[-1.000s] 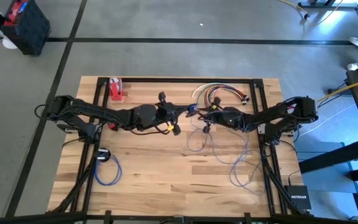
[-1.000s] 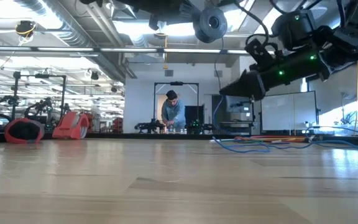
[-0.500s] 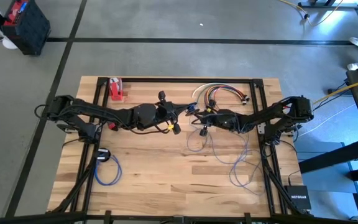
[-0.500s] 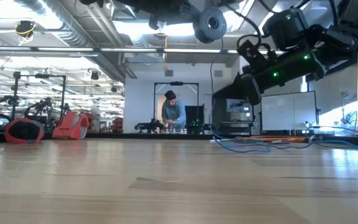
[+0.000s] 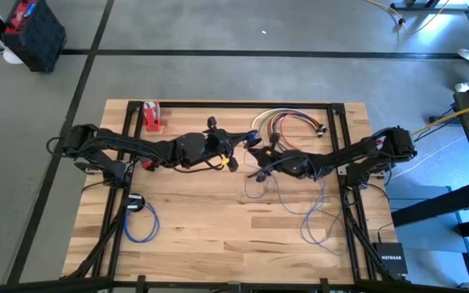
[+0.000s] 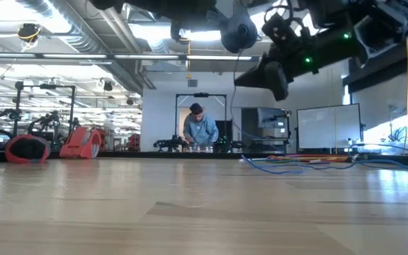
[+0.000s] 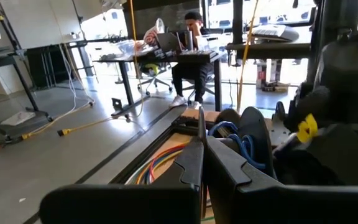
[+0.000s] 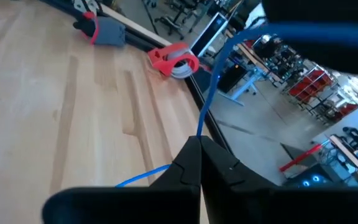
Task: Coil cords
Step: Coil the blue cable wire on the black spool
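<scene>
A long blue cord [image 5: 316,213] lies in loose loops on the wooden table's right half and rises to both grippers at the table's middle. My left gripper [image 5: 249,140] is shut, with blue strands [image 7: 229,132] right beside its fingers. My right gripper [image 5: 258,171] is shut on the same cord just nearer the table's front; it hangs high over the table in the low view [image 6: 273,79]. A bundle of red, orange and white cords [image 5: 287,120] lies at the far edge. A coiled blue cord [image 5: 155,231] with a black disc [image 5: 135,202] lies near left. My left gripper is shut on the spool that the blue cord is wound on; its own fingers hide the place of contact. The cord is lifted clear of the table there. My right gripper pinches a single strand of the blue cord [image 8: 200,132] between its two fingertips. From them the strand rises in a loose curve, and a slack strand [image 8: 143,177] drops toward the table.
A red holder [image 5: 151,116] stands at the far left by the black frame rail. A black box [image 5: 390,259] sits off the table's near right corner. A person works at a bench far behind the table [image 6: 198,131].
My right gripper has moved toward the table's left edge and a little toward its near edge, and has risen, closing on the blue cord. The strand between the two grippers is slack.
</scene>
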Controlling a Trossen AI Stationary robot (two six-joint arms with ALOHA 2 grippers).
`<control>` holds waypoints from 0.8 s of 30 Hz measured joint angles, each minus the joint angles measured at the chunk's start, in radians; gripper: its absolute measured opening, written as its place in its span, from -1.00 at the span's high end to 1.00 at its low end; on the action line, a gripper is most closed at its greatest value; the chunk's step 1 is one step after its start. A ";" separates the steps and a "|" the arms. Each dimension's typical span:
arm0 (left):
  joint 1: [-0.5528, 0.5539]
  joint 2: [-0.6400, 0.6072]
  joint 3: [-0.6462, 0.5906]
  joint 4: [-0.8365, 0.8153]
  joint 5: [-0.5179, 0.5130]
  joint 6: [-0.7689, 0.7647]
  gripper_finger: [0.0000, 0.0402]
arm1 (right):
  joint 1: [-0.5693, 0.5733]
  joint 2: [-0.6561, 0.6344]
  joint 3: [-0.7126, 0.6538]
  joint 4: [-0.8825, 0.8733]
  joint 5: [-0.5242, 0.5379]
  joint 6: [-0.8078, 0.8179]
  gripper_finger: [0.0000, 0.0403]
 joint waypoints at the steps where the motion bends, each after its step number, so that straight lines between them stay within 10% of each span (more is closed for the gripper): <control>1: -0.003 0.000 0.000 0.000 0.000 0.002 0.99 | -0.005 0.000 0.006 -0.014 0.000 0.004 0.99; 24: -0.035 -0.003 0.000 0.101 0.003 0.045 0.99 | -0.008 0.008 0.034 -0.037 -0.098 0.147 1.00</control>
